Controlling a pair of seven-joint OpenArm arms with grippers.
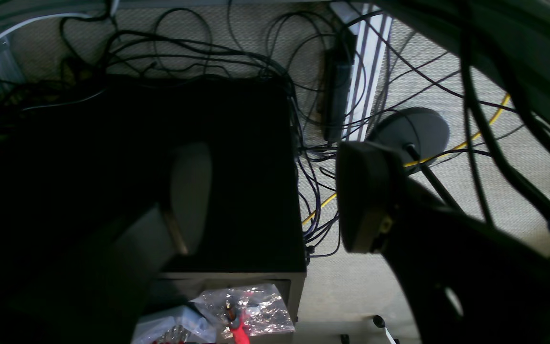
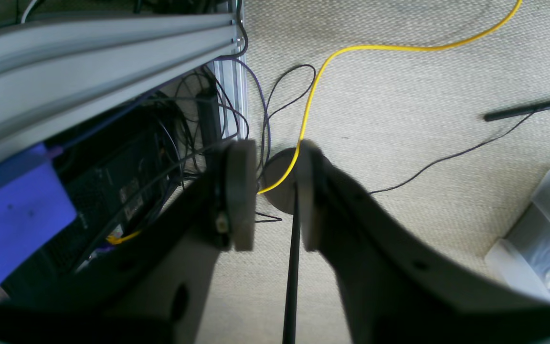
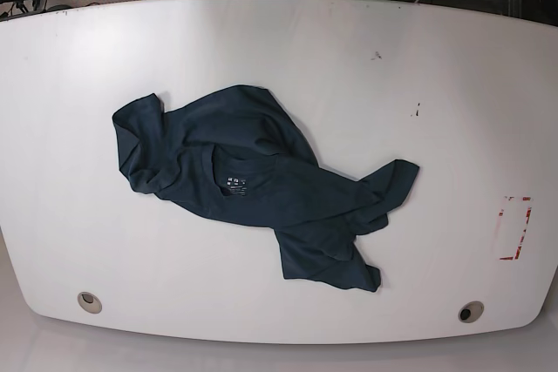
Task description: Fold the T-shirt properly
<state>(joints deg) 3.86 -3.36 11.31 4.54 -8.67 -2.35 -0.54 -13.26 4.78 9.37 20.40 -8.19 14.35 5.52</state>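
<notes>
Nothing is folded yet: the T-shirt (image 3: 253, 185) lies crumpled mid-table (image 3: 349, 67), both grippers empty over the floor, left (image 1: 275, 196) wide apart, right (image 2: 275, 196) narrowly parted

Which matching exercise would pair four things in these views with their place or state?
Things:
1. T-shirt
2. left gripper
3. right gripper
4. red marking

Places or states:
A. near the table's right edge in the base view
B. jaws wide apart, empty
C. crumpled mid-table
D. narrow gap, holding nothing

Pairs: 1-C, 2-B, 3-D, 4-A
</notes>
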